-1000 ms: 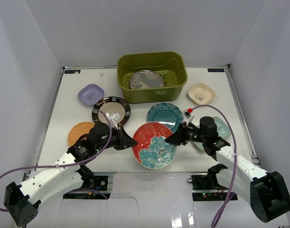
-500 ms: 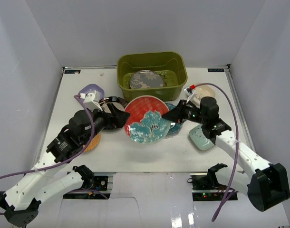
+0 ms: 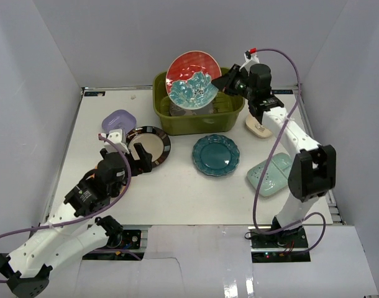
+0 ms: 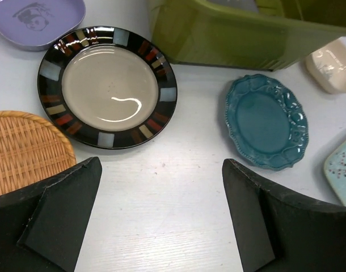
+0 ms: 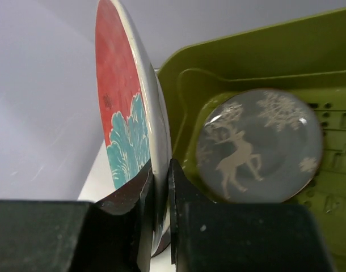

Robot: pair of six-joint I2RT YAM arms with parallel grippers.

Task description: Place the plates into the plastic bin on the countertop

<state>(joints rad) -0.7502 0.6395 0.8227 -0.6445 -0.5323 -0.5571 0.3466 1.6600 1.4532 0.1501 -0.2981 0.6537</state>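
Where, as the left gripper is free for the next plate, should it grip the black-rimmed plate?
Probably its near-right rim, coming low from the near side. The black-rimmed plate lies flat with a raised lip; the open left gripper faces that edge, and the orange plate crowds its left.

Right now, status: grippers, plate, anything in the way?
Right gripper shut on red flower plate, upright, raised at olive bin rim. Left gripper open, empty, by black-rimmed plate. Deer plate lies in bin; no obstruction.
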